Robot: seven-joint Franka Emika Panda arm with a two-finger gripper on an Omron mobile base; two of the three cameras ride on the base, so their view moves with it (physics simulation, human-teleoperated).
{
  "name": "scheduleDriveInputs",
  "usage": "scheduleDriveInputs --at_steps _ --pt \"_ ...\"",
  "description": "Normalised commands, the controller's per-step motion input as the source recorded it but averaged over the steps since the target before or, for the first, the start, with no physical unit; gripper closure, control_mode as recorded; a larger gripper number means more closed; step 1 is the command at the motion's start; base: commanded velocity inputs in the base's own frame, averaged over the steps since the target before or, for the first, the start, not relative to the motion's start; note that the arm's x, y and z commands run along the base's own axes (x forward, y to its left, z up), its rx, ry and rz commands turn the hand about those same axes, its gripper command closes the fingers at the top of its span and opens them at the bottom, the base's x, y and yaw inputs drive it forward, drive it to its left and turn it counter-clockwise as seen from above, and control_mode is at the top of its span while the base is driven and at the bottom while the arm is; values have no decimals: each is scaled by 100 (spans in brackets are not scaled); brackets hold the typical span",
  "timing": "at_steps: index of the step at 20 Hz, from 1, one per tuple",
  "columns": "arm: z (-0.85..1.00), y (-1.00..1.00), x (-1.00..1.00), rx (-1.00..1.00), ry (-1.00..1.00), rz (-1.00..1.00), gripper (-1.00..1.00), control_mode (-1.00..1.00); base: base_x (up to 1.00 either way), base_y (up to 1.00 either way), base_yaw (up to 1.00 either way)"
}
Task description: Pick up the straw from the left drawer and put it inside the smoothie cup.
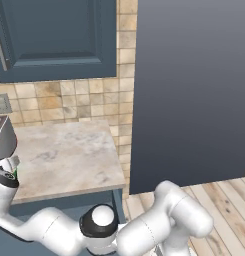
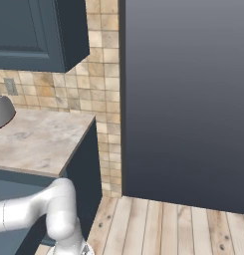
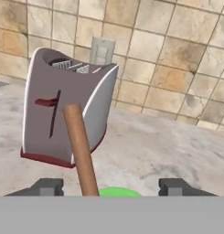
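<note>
The straw (image 3: 80, 151) is a plain orange-brown stick, tilted, rising from the green cup (image 3: 119, 192) at the bottom of the hand view, in front of the silver toaster (image 3: 63, 107). The gripper (image 3: 111, 187) has its fingers spread wide, touching nothing (straw stands between them). The base views add the counter (image 1: 69, 155) and blue cabinet (image 1: 54, 37)
</note>
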Motion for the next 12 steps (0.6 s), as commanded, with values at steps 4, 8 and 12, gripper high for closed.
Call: scheduleDriveInputs --at_steps 4,8,12 --pt "0 -47 0 4 0 0 -100 -100 0 0 0" --pt "15 -41 0 2 0 0 -100 -100 0 0 0" --pt "75 -38 -11 0 -17 0 -100 -100 0 0 0"
